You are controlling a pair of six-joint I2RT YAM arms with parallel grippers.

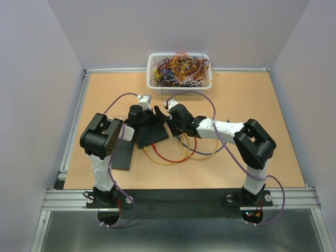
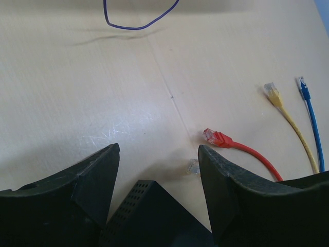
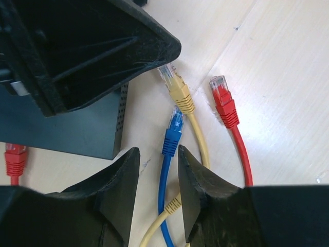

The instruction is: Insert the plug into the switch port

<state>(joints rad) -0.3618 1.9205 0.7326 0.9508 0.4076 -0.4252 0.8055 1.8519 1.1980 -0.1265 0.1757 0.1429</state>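
The black switch (image 1: 152, 134) sits at the table's middle, and my left gripper (image 1: 149, 122) is partly open astride one of its corners (image 2: 149, 211). Its ports are hidden. My right gripper (image 3: 158, 152) is open, low over the table, astride the blue cable. The blue plug (image 3: 174, 131) lies just past its fingertips. The right finger (image 3: 193, 175) is beside the plug's boot, and a gap separates the left finger (image 3: 123, 175) from it. A yellow plug (image 3: 177, 90) and a red plug (image 3: 222, 100) lie alongside.
A white basket (image 1: 179, 71) of tangled wires stands at the back. A flat black plate (image 1: 122, 155) lies by the left arm. Red, yellow and blue cables loop in front of the switch (image 1: 178, 152). Another red plug (image 3: 15, 157) sits at the switch's edge. A small clear plug (image 2: 193, 167) lies loose.
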